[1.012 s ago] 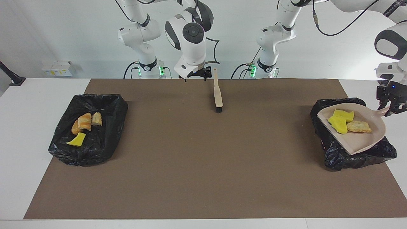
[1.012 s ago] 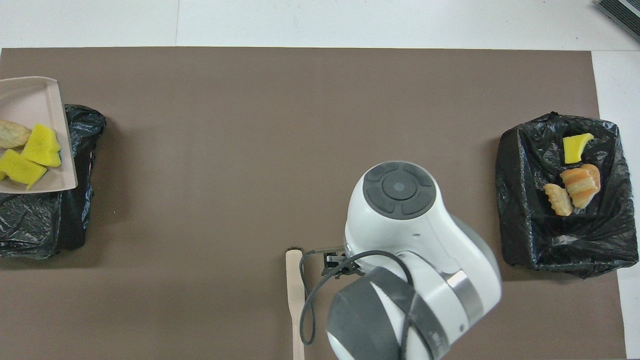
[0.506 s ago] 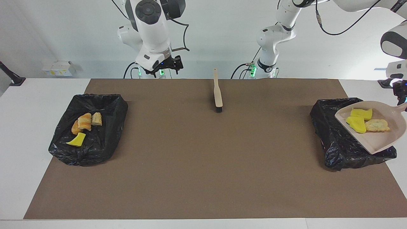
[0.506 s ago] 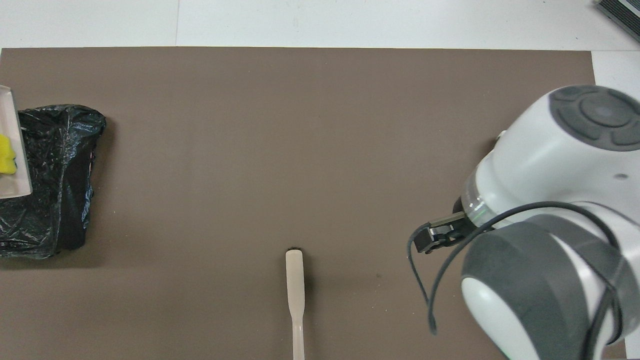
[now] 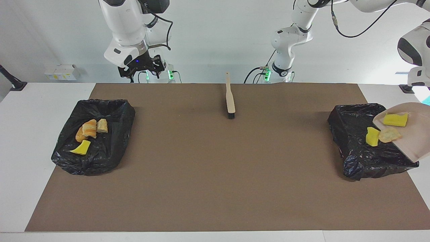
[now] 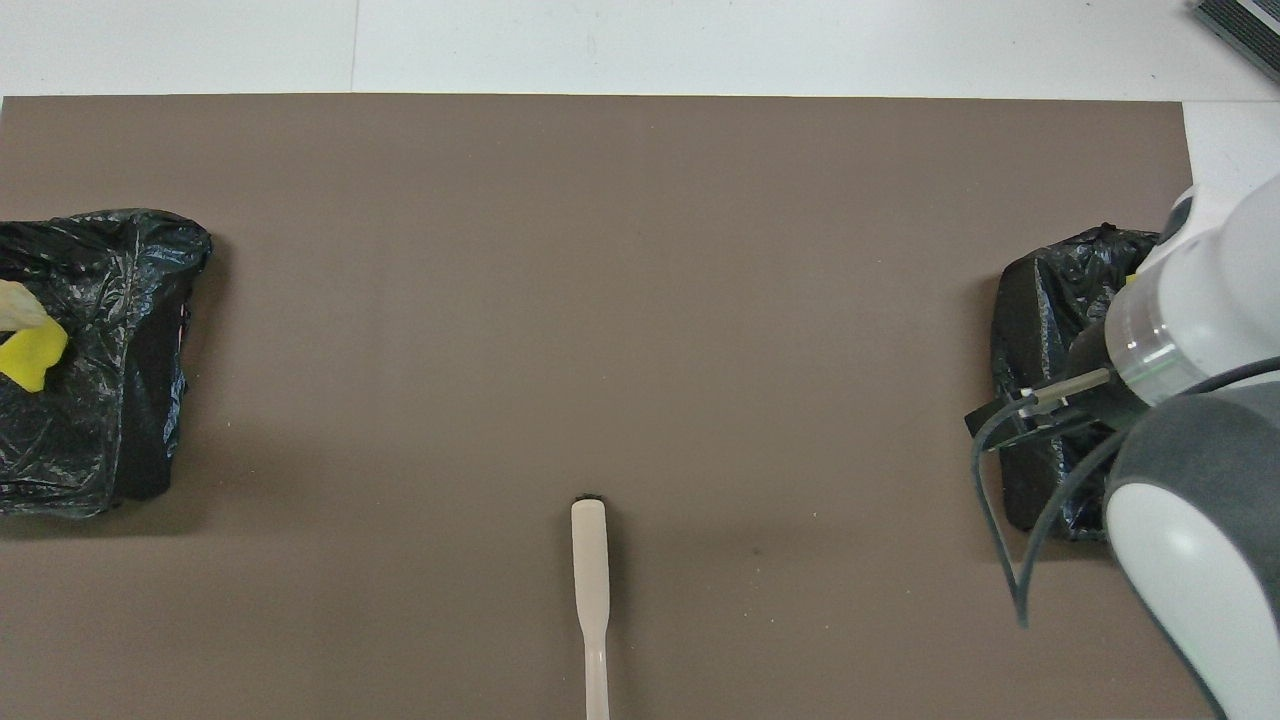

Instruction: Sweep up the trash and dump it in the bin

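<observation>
Trash (image 5: 373, 136) is sliding off the tilted dustpan (image 5: 415, 134) into the bin (image 5: 349, 124); the pan's holding gripper is out of view. Tipping steeper would finish. Right gripper (image 5: 141, 65), open and empty, is moving.

My facing camera sits high across the table, looking back at both arm bases along the top edge, and takes in the whole brown mat (image 5: 215, 188) with a black bin bag (image 5: 92, 134) at each end. My overhead camera hangs above the robots' end, aimed forward and steeply down, closer in, cropping the left bag at its edge. Both views share the mat and the brush (image 5: 230, 101) (image 6: 590, 580), turned half a turn between them.
</observation>
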Controlling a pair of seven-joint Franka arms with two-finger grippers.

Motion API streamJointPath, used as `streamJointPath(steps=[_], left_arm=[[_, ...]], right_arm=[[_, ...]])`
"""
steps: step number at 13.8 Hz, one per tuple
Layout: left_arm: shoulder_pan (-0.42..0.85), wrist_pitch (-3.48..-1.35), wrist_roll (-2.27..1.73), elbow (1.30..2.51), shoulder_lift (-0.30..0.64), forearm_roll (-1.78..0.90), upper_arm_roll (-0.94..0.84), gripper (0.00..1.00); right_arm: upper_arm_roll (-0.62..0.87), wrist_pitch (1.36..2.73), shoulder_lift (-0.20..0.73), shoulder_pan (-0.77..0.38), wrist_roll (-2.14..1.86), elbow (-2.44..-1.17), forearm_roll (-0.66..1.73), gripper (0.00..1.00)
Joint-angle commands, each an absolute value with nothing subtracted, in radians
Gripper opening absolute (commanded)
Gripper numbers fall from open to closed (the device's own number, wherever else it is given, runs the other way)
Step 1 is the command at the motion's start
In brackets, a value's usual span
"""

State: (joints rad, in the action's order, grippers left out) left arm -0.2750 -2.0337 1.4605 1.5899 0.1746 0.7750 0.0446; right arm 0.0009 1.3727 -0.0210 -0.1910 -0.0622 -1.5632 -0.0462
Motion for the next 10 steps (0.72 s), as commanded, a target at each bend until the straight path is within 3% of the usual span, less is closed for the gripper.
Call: streamJointPath(steps=[1,3,10], left_arm=[[-0.255,-2.036,1.405,1.575,0.175,0.85,0.054,0.0],[-0.224,-2.017,1.402,1.572,0.17,0.891,0.054,0.0],[-0.222,-1.947,1.405,1.572,0.146,0.937,0.051,0.0]], right_arm=[[-0.005,1.417,-0.005,-0.14,-0.112,-1.52,-0.069,1.0],[-0.011,1.48,-0.005,-0.098,-0.147,-1.522,-0.095,1.0],[-0.032,1.487,-0.018,0.0,-0.1,-1.529,-0.075,1.0]])
